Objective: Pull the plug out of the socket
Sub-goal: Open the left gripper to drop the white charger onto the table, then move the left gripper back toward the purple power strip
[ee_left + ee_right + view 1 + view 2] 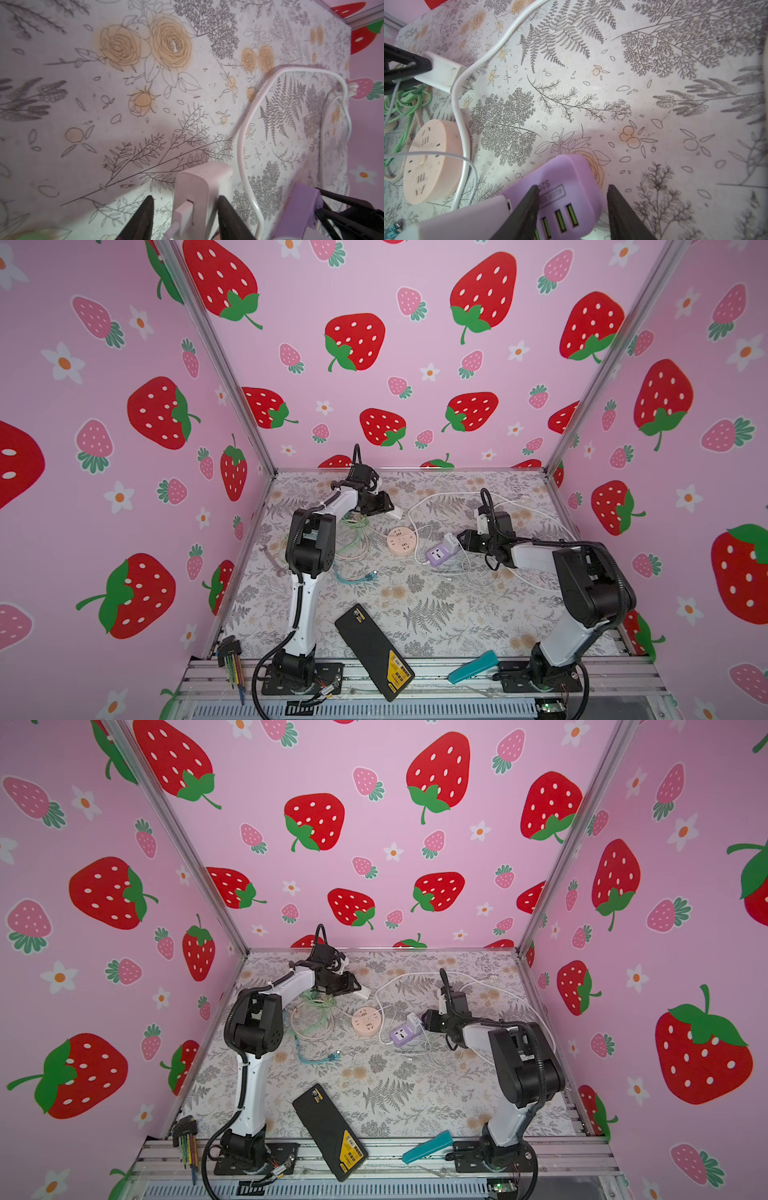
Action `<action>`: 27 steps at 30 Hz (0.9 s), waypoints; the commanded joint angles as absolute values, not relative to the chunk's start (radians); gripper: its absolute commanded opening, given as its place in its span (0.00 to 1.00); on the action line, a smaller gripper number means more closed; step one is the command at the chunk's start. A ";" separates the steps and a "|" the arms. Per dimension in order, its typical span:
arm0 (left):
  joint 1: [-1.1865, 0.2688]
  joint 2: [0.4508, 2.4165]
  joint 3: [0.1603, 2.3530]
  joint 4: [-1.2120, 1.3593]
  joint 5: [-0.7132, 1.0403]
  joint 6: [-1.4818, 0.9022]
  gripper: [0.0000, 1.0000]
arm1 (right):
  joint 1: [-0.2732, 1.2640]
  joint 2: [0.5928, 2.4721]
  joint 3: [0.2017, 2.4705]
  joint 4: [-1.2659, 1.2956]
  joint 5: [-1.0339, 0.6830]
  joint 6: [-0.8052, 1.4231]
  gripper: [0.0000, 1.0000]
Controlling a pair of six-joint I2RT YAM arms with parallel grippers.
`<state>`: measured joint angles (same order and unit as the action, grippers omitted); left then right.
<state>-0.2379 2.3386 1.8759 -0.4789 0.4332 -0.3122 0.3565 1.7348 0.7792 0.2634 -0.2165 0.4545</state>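
Observation:
The white plug (395,513) (201,187) is out of the socket, its bare prongs (469,83) showing above the mat. My left gripper (388,510) (186,197) is open around it: one finger (226,209) touches its side, the other finger (145,212) stands clear with a gap. The purple socket block (441,552) (566,176) with green USB ports lies on the mat at centre right. My right gripper (459,540) (573,187) is open at its end.
A round pink socket (402,540) lies between the arms, crossed by a white cable (460,116). Green cables (353,531) and a blue cable (353,576) lie at the left. A black case (374,655), a teal tool (473,668) and hex keys (230,659) sit at the front.

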 commanded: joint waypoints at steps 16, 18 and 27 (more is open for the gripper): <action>-0.293 1.932 1.623 -0.411 -0.032 -0.137 0.57 | 0.370 1.779 0.750 0.083 -0.172 0.430 0.54; -0.340 1.871 1.581 -0.372 -0.059 -0.095 0.57 | 0.370 1.779 0.751 0.082 -0.169 0.430 0.54; -0.578 1.667 1.358 -0.166 -0.012 -0.018 0.57 | 0.370 1.772 0.752 0.072 -0.141 0.426 0.54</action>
<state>-0.5343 1.7046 1.4075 -0.2485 -0.0193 -0.0559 0.3603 1.7344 0.7811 0.2607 -0.2054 0.4503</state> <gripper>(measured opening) 0.571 0.539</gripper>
